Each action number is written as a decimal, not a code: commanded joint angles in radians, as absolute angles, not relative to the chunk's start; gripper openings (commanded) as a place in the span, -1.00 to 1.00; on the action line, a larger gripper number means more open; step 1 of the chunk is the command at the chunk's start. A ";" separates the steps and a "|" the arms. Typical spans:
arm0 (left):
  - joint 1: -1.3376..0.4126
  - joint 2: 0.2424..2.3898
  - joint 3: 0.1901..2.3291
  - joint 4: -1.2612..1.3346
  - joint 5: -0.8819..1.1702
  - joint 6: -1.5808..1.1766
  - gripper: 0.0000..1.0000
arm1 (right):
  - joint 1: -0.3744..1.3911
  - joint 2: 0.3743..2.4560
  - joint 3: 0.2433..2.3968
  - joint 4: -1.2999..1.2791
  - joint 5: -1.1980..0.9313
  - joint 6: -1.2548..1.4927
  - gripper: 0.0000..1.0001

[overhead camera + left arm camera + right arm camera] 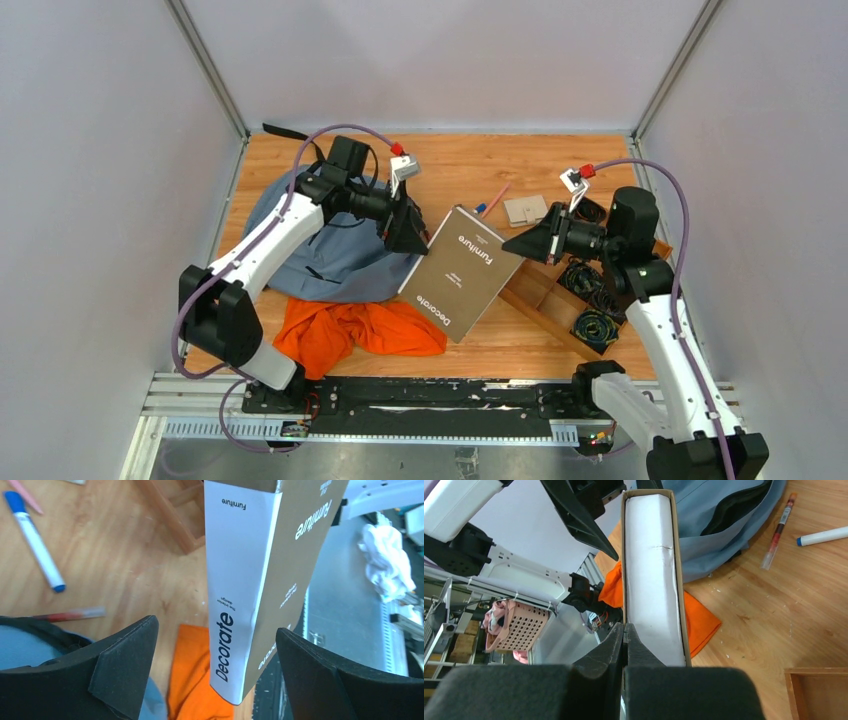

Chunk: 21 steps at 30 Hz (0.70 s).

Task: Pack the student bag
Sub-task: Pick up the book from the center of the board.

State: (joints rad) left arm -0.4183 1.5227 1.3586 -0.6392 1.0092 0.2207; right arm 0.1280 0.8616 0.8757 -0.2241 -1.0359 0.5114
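Observation:
The grey-blue student bag lies at the left of the table, its opening toward the centre. A brown book titled "Decorate Furniture" is held tilted above the table between both arms. My right gripper is shut on the book's cover edge; the white page block runs away from it. My left gripper is open beside the middle of the book's spine, over the bag. In the left wrist view the gripper stands wide open with the book's spine between and beyond its fingers, not touching.
An orange cloth lies in front of the bag, under the book. A wooden divided tray with coiled cables sits at the right. A blue-capped marker, a red pen and a beige box lie behind the book.

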 commanded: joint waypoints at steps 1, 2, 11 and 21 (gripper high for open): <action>-0.417 1.548 1.320 -0.655 1.163 0.250 0.91 | 0.117 0.859 0.863 -0.190 -1.127 0.494 -1.00; -0.419 1.553 1.316 -0.655 1.188 0.244 0.92 | 0.117 0.865 0.862 -0.187 -1.133 0.494 -1.00; -0.511 1.622 1.276 -0.660 1.254 0.233 0.82 | 0.117 0.899 0.829 -0.079 -1.143 0.543 -1.00; -0.515 1.621 1.286 -0.660 1.335 0.233 0.16 | 0.118 0.942 0.819 -0.093 -1.128 0.519 -1.00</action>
